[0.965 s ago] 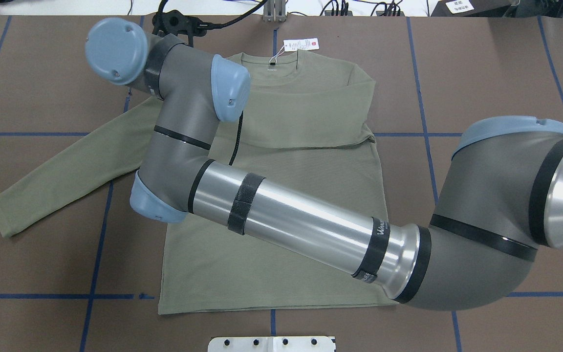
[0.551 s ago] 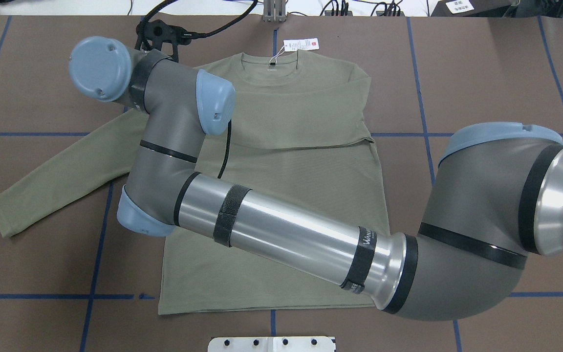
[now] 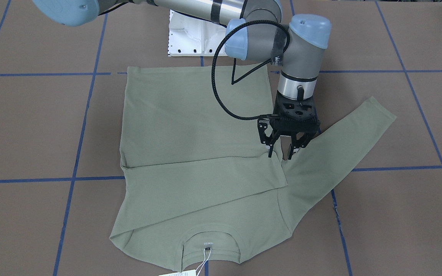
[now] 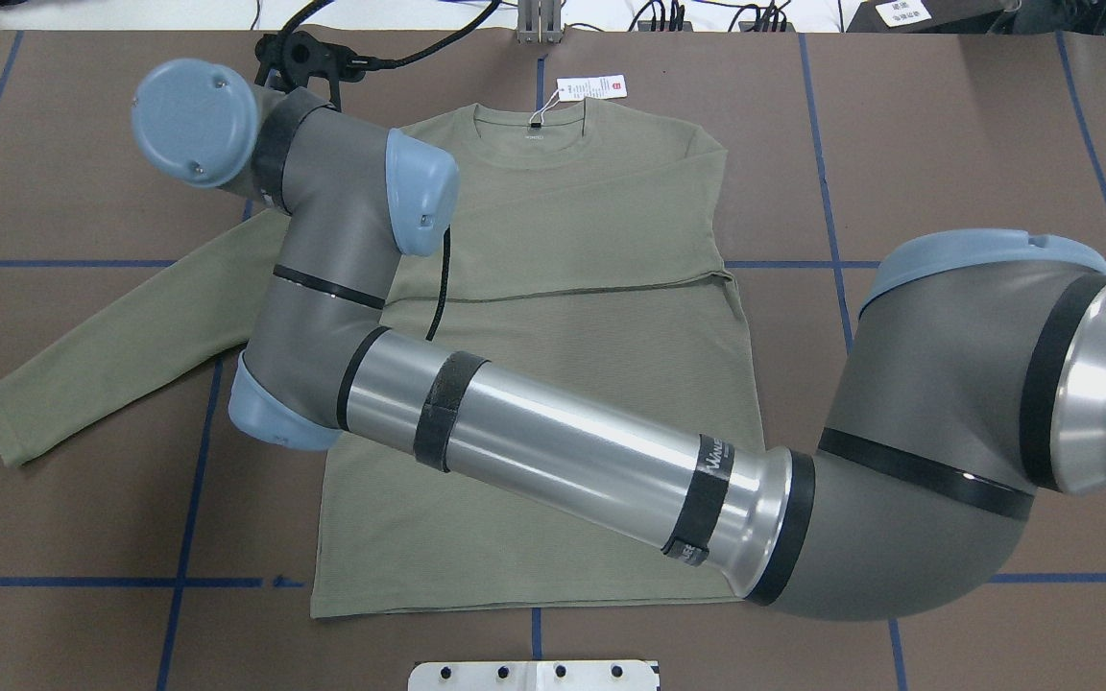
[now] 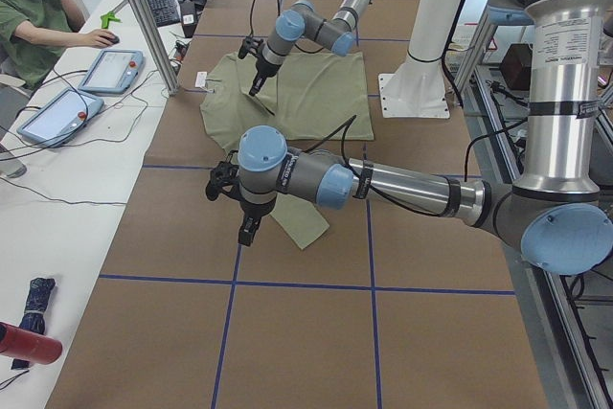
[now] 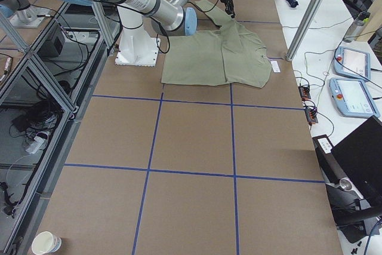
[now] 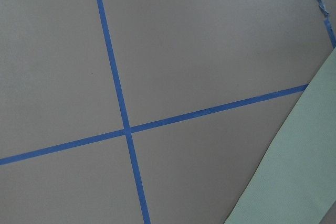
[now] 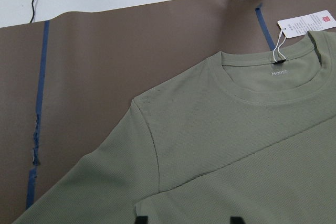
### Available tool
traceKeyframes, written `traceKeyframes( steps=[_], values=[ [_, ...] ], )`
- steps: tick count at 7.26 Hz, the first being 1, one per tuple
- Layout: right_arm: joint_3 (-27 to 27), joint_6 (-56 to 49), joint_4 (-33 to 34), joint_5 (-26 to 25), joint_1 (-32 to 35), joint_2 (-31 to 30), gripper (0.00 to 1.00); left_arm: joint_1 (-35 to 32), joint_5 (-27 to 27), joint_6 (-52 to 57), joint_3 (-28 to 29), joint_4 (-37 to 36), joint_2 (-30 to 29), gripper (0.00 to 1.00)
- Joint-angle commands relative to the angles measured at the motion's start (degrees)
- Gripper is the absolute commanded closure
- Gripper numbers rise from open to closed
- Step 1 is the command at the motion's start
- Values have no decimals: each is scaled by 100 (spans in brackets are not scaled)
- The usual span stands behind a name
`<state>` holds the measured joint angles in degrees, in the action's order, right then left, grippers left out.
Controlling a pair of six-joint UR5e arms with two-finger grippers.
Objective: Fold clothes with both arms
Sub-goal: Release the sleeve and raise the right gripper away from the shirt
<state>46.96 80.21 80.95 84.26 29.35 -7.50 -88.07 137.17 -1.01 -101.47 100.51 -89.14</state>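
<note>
L fingers (image 5: 248,230) show only in the side cam at the counter's L end. They point down beside the outer part of the stretched-out sleeve (image 5: 292,217), and I can't tell if they're spread or pressed together. L wrist cam has bare counter (image 7: 210,40), a blue tape (image 7: 114,77) cross and the sleeve edge at lower R, no fingers in shot.

R fingers (image 3: 270,151) are spread partway w/ nothing pinched. Tips point down at the shirt (image 3: 190,126), where the end of the folded-over sleeve (image 3: 205,180) meets the other sleeve's armpit; contact w/ fabric can't be told. R wrist cam shows both tips apart at its bottom edge, shoulder and collar beyond.

Shirt lies flat mid-counter, hem toward the white base (image 4: 534,675), collar away. One sleeve is out to the robot's L, the other across the chest. Hang tag (image 4: 591,87) rests on the counter just past the collar.

In the way: R arm (image 4: 563,451) reaches across the shirt body from the R — overhead, it hides its own fingers and that armpit. Its black cable (image 3: 213,73) loops over the cloth.
</note>
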Motion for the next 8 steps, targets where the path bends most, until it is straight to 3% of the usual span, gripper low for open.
traceKeyframes(
  steps=[1, 2, 3, 4, 5, 6, 7, 8],
  values=[
    [6, -249, 52, 1618, 821, -49, 0, 9, 3, -518, 591, 765, -496, 0],
    [58, -808, 270, 2316, 1331, -354, 0, 18, 12, -583, 663, 1308, -455, 0],
    [398, -1666, 603, 2636, 1780, -853, 0, 157, 29, -619, 629, 2079, -316, 0],
    [906, -2571, 798, 3213, 2324, -1502, 0, 803, 64, -941, 594, 2269, -219, 0],
    [1172, -3415, 939, 3750, 2869, -1935, 0, 1261, -205, -1501, 202, 2436, 113, 0],
    [1628, -4242, 1010, 3877, 3179, -2505, 0, 1849, -913, -1768, -524, 2560, 786, 0],
    [2024, -4903, 1002, 4139, 3487, -3119, 0, 2255, -1155, -1858, -966, 2605, 1306, 0],
    [2323, -5640, 993, 4412, 3846, -3674, 0, 2599, -1366, -2085, -1075, 2814, 1538, 0]
  ],
)
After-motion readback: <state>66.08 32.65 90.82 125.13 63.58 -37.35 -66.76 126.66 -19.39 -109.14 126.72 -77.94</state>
